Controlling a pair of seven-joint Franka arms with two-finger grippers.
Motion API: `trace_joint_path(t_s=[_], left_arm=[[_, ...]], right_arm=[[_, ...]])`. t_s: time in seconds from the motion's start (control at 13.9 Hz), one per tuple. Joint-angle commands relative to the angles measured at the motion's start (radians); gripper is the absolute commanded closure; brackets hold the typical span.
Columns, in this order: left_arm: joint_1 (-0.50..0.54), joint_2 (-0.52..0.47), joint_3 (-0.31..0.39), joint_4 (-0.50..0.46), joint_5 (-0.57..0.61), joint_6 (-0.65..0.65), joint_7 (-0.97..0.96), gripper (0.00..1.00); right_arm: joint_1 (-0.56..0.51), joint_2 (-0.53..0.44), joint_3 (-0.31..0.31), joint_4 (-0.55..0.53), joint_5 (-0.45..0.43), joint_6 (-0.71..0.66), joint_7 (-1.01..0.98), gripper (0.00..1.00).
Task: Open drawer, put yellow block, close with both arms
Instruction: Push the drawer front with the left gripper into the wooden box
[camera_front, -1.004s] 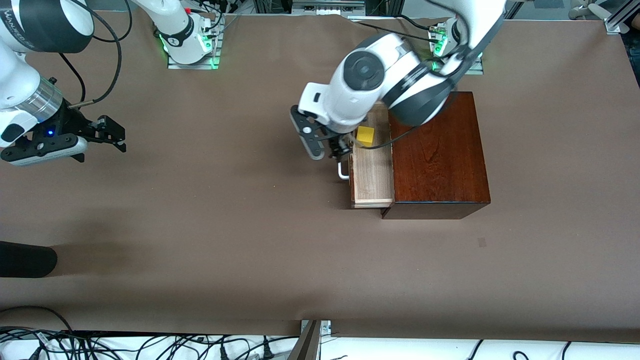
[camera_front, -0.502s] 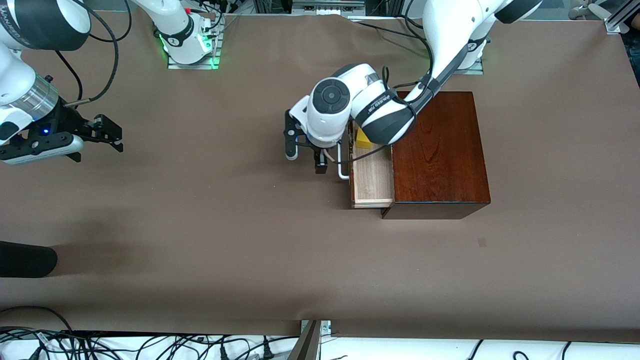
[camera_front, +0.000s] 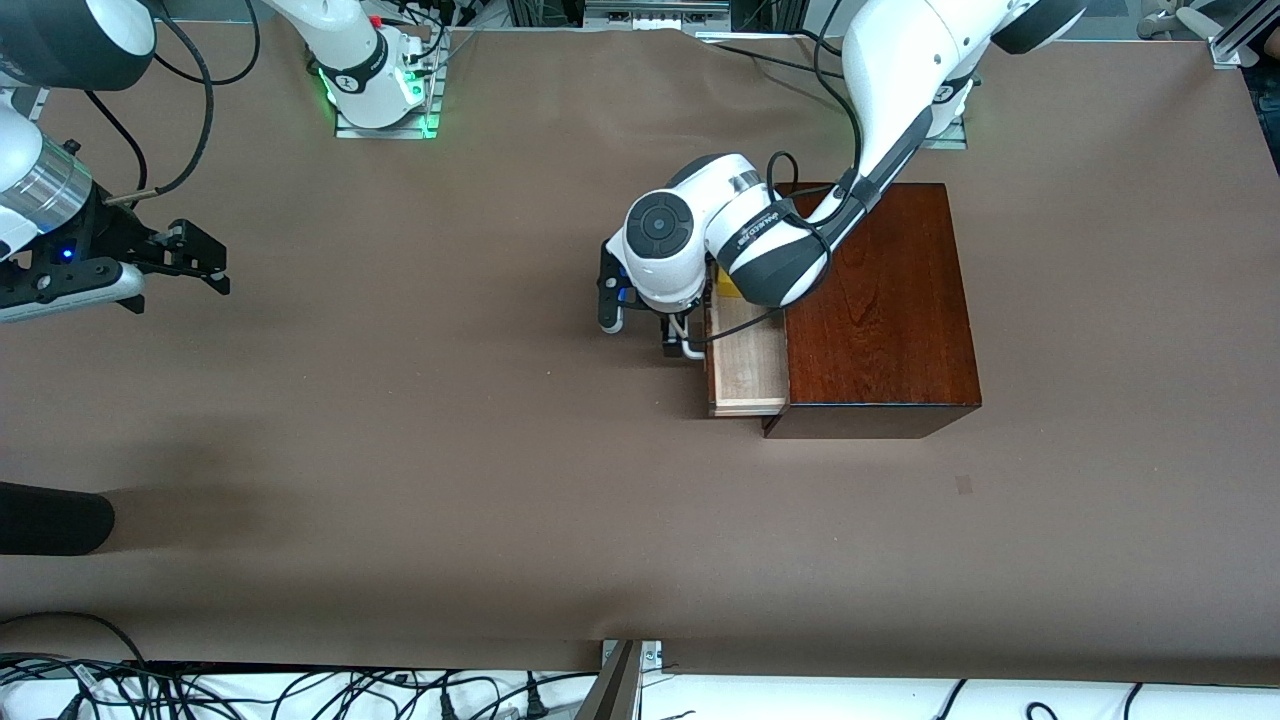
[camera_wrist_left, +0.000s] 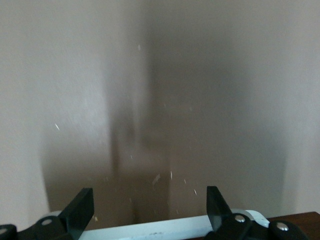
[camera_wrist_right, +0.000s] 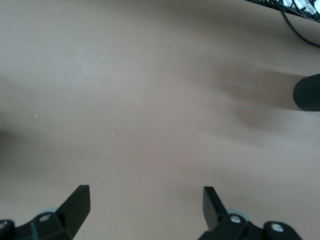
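Observation:
The drawer (camera_front: 748, 372) stands partly pulled out of the dark wooden box (camera_front: 880, 310), its pale tray showing. Only a sliver of the yellow block (camera_front: 727, 289) shows in the tray; the left wrist covers the rest. My left gripper (camera_front: 640, 334) is low in front of the drawer, open, at the white handle (camera_front: 690, 350). In the left wrist view the handle bar (camera_wrist_left: 150, 231) runs between the spread fingers (camera_wrist_left: 82, 212) of the left gripper (camera_wrist_left: 150, 210). My right gripper (camera_front: 178, 264) waits open over bare table at the right arm's end, with nothing in the right gripper (camera_wrist_right: 145, 205).
A black rounded object (camera_front: 50, 518) lies at the table's edge at the right arm's end, and also shows as a black object (camera_wrist_right: 307, 92) in the right wrist view. Cables (camera_front: 250, 690) run along the edge nearest the front camera. Brown table surface (camera_front: 450, 450) spreads around the box.
My left gripper has left the spot over the drawer, turned and come down in front of the handle, and its wrist now hides most of the yellow block. The right gripper has drifted outward.

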Motion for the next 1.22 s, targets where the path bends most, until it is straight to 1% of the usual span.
trace_joint_path(t_s=[0.0,0.07,0.36,0.65,0.79,0.86,1.0,1.15], left_arm=[[-0.003,-0.025,0.025,-0.006,0.079,-0.148,0.023,0.00],[-0.001,-0.030,0.025,-0.006,0.096,-0.173,0.023,0.00],[0.005,-0.036,0.027,-0.003,0.142,-0.268,0.025,0.00],[0.002,-0.051,0.022,0.001,0.141,-0.289,0.011,0.00],[0.000,-0.071,0.007,0.004,0.116,-0.289,-0.082,0.00],[0.003,-0.100,-0.005,0.004,0.080,-0.289,-0.165,0.00],[0.009,-0.180,-0.009,0.013,-0.021,-0.289,-0.317,0.00],[0.023,-0.239,-0.004,0.062,-0.049,-0.291,-0.402,0.00]], right_arm=[[-0.009,-0.007,0.007,0.011,-0.008,-0.033,0.008,0.00],[-0.010,-0.007,0.005,0.011,-0.006,-0.056,0.010,0.00],[-0.010,-0.007,0.005,0.011,-0.005,-0.060,0.012,0.00],[-0.010,-0.007,0.005,0.011,0.000,-0.060,0.012,0.00],[-0.010,-0.005,0.000,0.011,0.000,-0.060,0.012,0.00],[-0.010,-0.005,-0.004,0.011,0.002,-0.060,0.010,0.00],[-0.010,-0.005,-0.004,0.011,0.002,-0.060,0.012,0.00],[-0.010,-0.005,-0.004,0.011,0.002,-0.060,0.012,0.00]])
